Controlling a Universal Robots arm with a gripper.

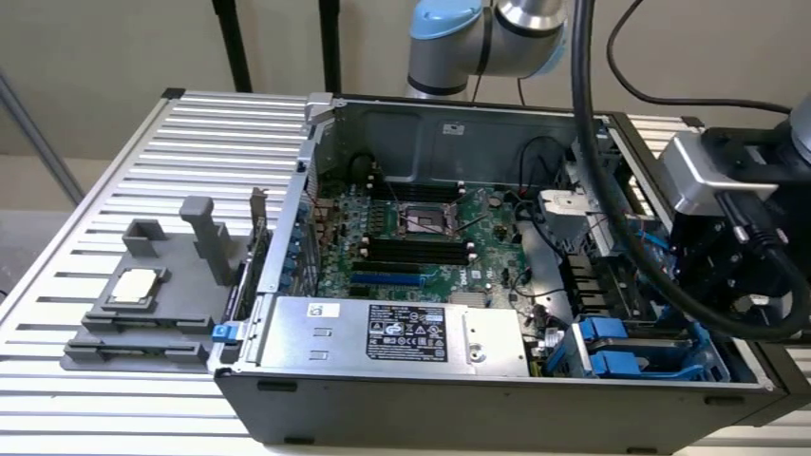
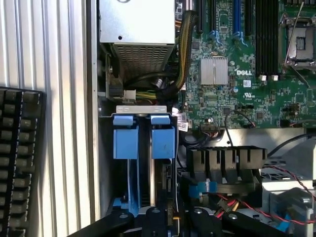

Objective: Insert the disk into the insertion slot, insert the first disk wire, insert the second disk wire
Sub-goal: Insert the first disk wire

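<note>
Power-supply box (image 1: pixel 393 332) is matt silver sheet metal, slatted table (image 1: pixel 203 123) ribbed bare metal, blue drive-bay tabs (image 2: pixel 125 143) smooth plastic, fixture (image 1: pixel 152 304) matt grey plastic.

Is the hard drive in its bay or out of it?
In: the disk, with its blue carrier tabs, sits down inside the insertion slot.

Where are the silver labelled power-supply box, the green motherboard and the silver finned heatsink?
silver labelled power-supply box (image 1: pixel 405 332): exterior view, its dark printed label.
green motherboard (image 2: pixel 247 101): wrist view, board surface near the logo.
silver finned heatsink (image 2: pixel 214 70): wrist view, middle of fins.
</note>
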